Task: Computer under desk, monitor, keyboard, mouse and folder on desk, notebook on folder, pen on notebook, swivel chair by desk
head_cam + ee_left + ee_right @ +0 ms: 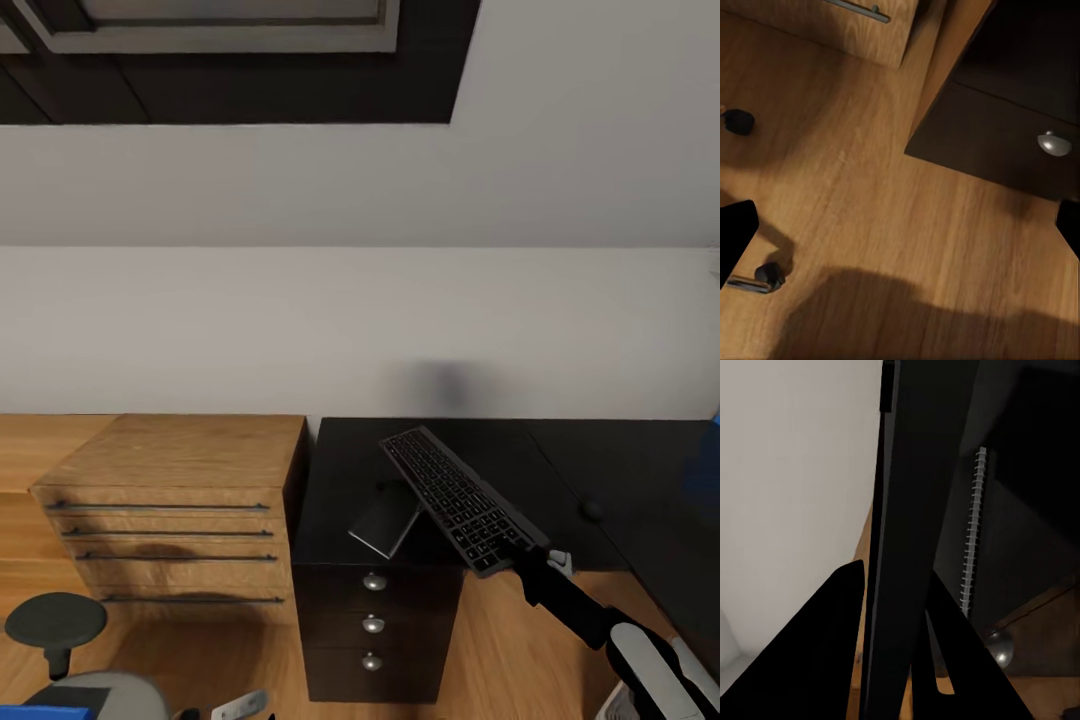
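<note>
Far left, low in the head view: the grey swivel chair (95, 692) with a strip of the blue folder (40, 712) on its seat, both untouched, beside the light-wood drawer chest (180, 510). The left gripper (900, 225) hangs over bare floor near a chair castor (771, 274), jaws wide with nothing between them. Centre: the black table (340, 500) over its three-knob drawer unit (372, 625); a thin grey notebook (385, 520) lies flat at the front edge, seemingly clear of the raised keyboard, though the view is poor there. The keyboard (455, 498) is held aloft at a steep slant over that corner, gripped at its near end by the right gripper (530, 565), jaws clamped on its edge in the wrist view. Right: what may be the mouse (590, 510) on the table. To set down well: level the keyboard first, clear the notebook, lower flat onto open tabletop, then release.
</note>
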`<state>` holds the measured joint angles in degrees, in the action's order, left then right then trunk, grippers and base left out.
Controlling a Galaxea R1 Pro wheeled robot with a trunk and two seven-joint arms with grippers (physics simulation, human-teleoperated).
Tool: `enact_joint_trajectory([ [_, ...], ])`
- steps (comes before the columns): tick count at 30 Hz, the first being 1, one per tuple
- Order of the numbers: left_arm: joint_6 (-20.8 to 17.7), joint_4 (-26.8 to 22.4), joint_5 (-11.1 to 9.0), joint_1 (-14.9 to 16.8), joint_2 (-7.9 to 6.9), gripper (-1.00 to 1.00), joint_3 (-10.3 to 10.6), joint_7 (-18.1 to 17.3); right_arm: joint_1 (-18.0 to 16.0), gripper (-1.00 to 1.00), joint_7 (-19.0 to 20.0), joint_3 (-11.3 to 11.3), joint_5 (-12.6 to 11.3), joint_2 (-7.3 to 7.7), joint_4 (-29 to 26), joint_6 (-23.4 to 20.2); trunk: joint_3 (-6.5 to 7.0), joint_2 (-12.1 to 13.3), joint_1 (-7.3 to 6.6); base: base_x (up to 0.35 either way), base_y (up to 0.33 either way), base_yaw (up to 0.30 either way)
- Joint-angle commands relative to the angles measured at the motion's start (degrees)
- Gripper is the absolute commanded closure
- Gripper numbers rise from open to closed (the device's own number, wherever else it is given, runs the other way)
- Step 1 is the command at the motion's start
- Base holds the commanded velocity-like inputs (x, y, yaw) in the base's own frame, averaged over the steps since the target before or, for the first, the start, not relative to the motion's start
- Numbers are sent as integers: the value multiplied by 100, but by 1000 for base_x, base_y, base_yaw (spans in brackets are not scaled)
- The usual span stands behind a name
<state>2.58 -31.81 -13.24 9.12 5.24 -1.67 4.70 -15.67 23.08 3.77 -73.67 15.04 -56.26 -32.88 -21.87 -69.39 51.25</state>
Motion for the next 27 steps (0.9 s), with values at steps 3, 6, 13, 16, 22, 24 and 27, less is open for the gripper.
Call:
enact_joint_trajectory([
  [3,15,-1,-39,2,3,-100,-9,4,-6,100,11,10,-40,-1,7,-48,-14,-4,0,0,0,-234],
  [6,15,-1,-39,2,3,-100,-6,4,-6,100,9,10,-35,-1,9,-50,-22,-4,0,0,0,-229],
  [13,15,-1,-39,2,3,-100,-1,4,-6,100,6,18,-33,6,9,-52,-33,-4,0,0,0,-70],
  [16,15,-1,-39,2,3,-100,0,4,-6,100,4,18,-33,7,9,-52,-33,-4,0,0,0,-7],
  [22,20,-1,-39,2,3,-100,-8,1,-6,100,4,18,-31,9,17,-43,-33,-4,0,0,0,-3],
  [24,22,-1,-39,2,3,-100,-7,0,-6,100,4,18,-29,8,17,-43,-33,-4,0,-33,0,-56],
  [27,21,-1,-39,2,3,-100,-5,2,-6,100,4,18,-30,8,14,-43,-33,-4,0,-151,0,-139],
])
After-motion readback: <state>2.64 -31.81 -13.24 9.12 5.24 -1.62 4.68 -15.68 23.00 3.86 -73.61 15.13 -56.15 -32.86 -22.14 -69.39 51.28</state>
